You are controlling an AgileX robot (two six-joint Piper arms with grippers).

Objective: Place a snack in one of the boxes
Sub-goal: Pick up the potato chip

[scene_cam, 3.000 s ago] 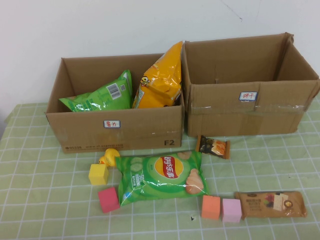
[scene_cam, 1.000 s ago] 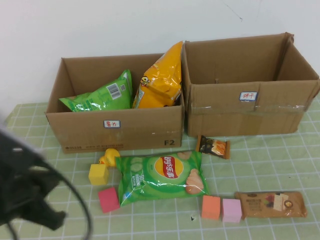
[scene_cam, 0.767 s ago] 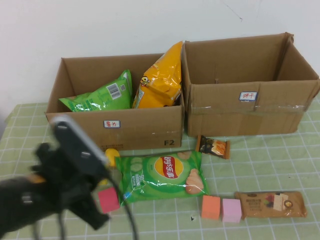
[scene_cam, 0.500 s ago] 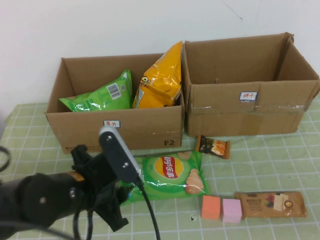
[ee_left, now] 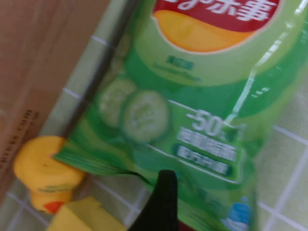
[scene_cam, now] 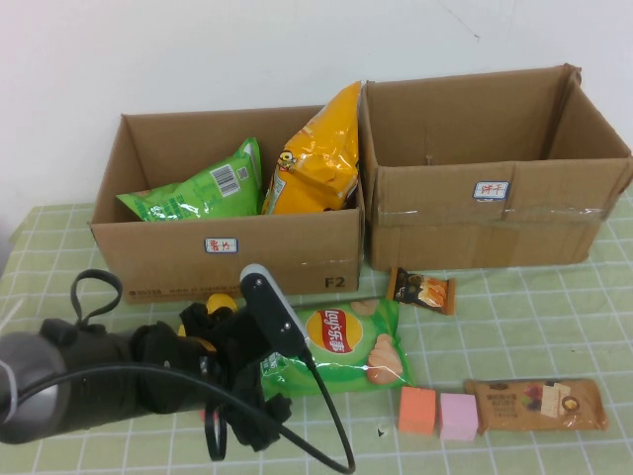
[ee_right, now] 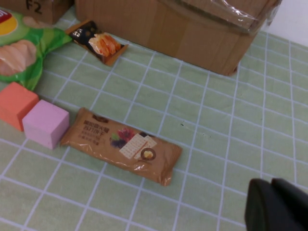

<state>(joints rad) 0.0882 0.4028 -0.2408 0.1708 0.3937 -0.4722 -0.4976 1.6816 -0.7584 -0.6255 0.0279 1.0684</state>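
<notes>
Green checked cloth (scene_cam: 554,317) covers my table, with a white wall behind it. Along the far edge I see two cardboard boxes side by side: the left box (scene_cam: 287,259) holds a green chip bag (scene_cam: 198,190) and a yellow snack bag (scene_cam: 316,156), while I see nothing inside the right box (scene_cam: 485,213).

My left gripper (scene_cam: 247,396) hangs low over the left end of the green Lay's chip bag (scene_cam: 341,346), which lies flat on the cloth in front of the left box. From the wrist camera I see one dark finger (ee_left: 163,202) over the bag's corner; I take the jaws as spread wide, nothing held. A yellow duck toy (ee_left: 43,168) and a yellow block (ee_left: 82,216) sit just beside that corner.

My right gripper (ee_right: 276,204) is clamped together near the right front corner, clear of everything. Near it lie a brown biscuit packet (ee_right: 120,144), a pink block (ee_right: 45,125) touching an orange block (ee_right: 17,103), and a small dark snack packet (ee_right: 96,42) just in front of the right box.
</notes>
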